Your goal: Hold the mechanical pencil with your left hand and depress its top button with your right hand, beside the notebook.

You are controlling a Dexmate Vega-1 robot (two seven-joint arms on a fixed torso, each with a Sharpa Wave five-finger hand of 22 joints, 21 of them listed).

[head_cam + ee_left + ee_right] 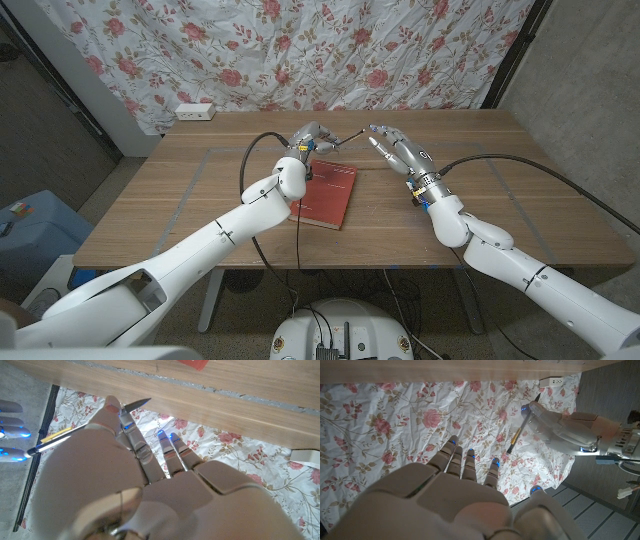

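Holding pencil (340, 139) aloft in left hand (310, 137) over notebook (328, 193); right hand (398, 150) empty, fingers (385, 135) spread, near the button end. Keep left steady; press along pencil's axis.

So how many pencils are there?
1. The mechanical pencil is held in the left hand, lifted above the table past the red notebook.

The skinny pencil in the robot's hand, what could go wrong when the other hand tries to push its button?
The slim silver and yellow mechanical pencil is only pinched by the left hand, so a push might slide or tip it. The right hand has its fingers spread apart, so it could miss the tiny end. If dropped, the pencil might land on the red notebook.
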